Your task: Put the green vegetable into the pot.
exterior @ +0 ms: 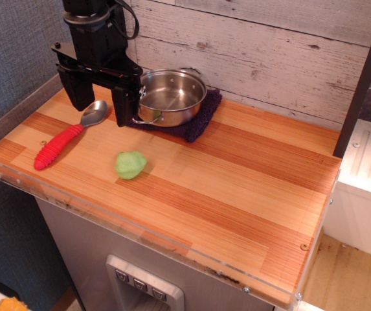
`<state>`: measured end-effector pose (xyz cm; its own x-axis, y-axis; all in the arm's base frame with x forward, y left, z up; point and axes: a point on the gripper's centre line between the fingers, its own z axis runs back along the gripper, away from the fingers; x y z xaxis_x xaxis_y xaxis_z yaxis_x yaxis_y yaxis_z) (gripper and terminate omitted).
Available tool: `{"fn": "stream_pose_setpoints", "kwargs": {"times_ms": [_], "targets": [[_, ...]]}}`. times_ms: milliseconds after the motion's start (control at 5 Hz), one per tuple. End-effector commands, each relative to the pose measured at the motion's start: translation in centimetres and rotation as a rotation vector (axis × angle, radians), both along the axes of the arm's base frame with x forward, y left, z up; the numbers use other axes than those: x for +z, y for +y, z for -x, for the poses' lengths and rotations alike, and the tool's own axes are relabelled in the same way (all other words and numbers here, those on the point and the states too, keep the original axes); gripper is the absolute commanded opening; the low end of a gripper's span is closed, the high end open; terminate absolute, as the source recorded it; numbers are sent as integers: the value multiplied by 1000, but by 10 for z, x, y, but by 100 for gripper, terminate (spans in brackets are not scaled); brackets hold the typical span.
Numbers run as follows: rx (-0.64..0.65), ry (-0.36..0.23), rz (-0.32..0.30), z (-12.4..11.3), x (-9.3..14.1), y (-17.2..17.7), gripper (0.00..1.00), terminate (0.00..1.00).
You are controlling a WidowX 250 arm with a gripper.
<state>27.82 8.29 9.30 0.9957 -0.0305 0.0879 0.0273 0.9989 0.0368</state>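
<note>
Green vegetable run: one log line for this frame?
gripper: open, empty, above spoon | green vegetable: on table, not grasped | pot: empty, on dark cloth | stage: pre-grasp

The scene was evenly and fairly brightly lit from above, with the wooden desk top (pixel 237 188) showing warm and clear from its near edge to its far edge. Bright glare spots sat on the rim and inside the steel pot (pixel 171 96) near the far left corner, and only soft, short shadows lay under the things there. Focus was mildly soft overall, and the black gripper (pixel 101 103) read as a dark mass with little detail.
</note>
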Motion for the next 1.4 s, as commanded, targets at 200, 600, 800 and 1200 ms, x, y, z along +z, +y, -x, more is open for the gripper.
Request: {"fn": "stream_pose_setpoints", "kwargs": {"times_ms": [200,600,800,1200], "targets": [[1,1,-9,-2,-17,-7,100,0],[14,5,-45,-11,-48,-15,100,0],[28,22,-61,-13,-58,-11,100,0],[34,82,-70,-4,-79,-14,100,0]]}}
